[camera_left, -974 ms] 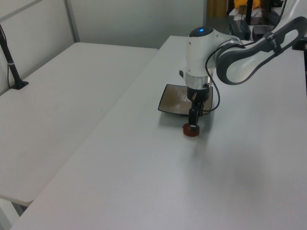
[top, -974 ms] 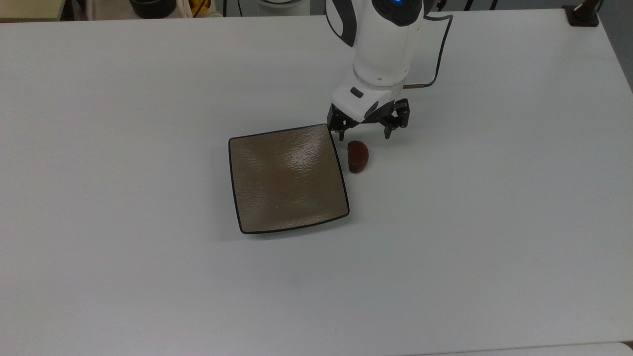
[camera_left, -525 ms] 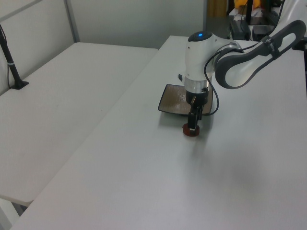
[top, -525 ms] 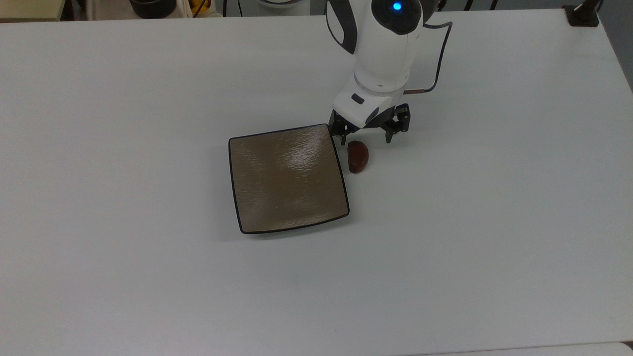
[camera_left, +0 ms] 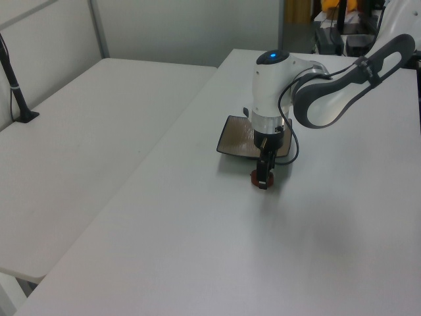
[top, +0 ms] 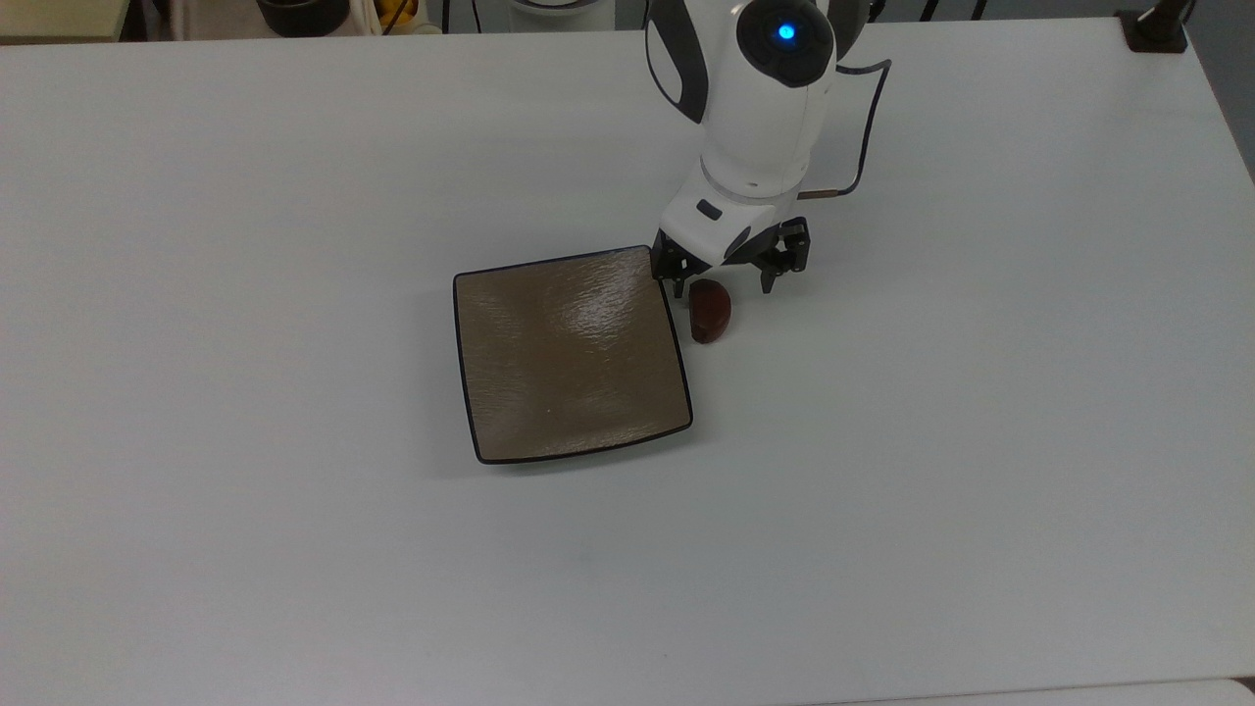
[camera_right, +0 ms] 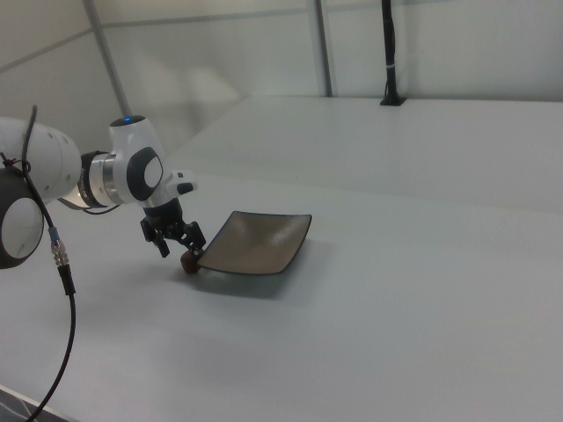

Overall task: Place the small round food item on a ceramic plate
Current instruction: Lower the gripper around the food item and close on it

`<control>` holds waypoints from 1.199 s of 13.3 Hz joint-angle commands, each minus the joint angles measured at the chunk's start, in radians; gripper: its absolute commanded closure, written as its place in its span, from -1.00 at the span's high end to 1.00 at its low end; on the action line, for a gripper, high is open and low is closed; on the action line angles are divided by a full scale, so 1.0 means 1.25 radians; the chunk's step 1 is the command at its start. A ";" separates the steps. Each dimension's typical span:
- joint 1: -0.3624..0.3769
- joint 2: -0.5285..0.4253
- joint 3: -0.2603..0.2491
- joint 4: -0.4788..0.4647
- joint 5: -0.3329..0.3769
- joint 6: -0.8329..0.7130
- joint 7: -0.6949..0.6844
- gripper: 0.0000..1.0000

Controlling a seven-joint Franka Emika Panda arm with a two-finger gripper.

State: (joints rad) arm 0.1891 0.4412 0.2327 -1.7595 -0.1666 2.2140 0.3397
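One small glossy dark red-brown food lump sits on the white table, just beside the top view's right edge of the square glossy tan-brown ceramic plate with a thin dark rim, near that plate's upper right corner. Not on the plate yet; whether it touches the rim can't be told.

The black two-finger gripper on the white Franka arm hangs right over the lump's far end, fingers spread wide, one tip by the plate corner and the other out on the top view's right, nothing between them. Looks like a pre-grasp: jaws straddle the lump so a short drop would bracket it. In the left view the gripper stands nearly on top of the lump; the right view has the lump tucked at the plate's near corner under the gripper.

The lump reads half-round, one flatter side facing the plate, shiny, far smaller than the plate. The plate is bare, with glare across its middle and slightly curved edges. The plate rim so close to one finger could be clipped on the descent.
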 commanded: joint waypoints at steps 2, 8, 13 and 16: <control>0.005 0.014 0.003 0.005 -0.026 0.016 0.019 1.00; 0.003 0.014 0.015 0.005 -0.030 0.014 0.020 1.00; 0.000 0.014 0.030 0.005 -0.036 0.016 0.022 1.00; 0.001 0.027 0.030 0.006 -0.047 0.017 0.022 0.88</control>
State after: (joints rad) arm 0.1892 0.4551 0.2651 -1.7584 -0.1927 2.2141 0.3398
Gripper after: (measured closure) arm 0.013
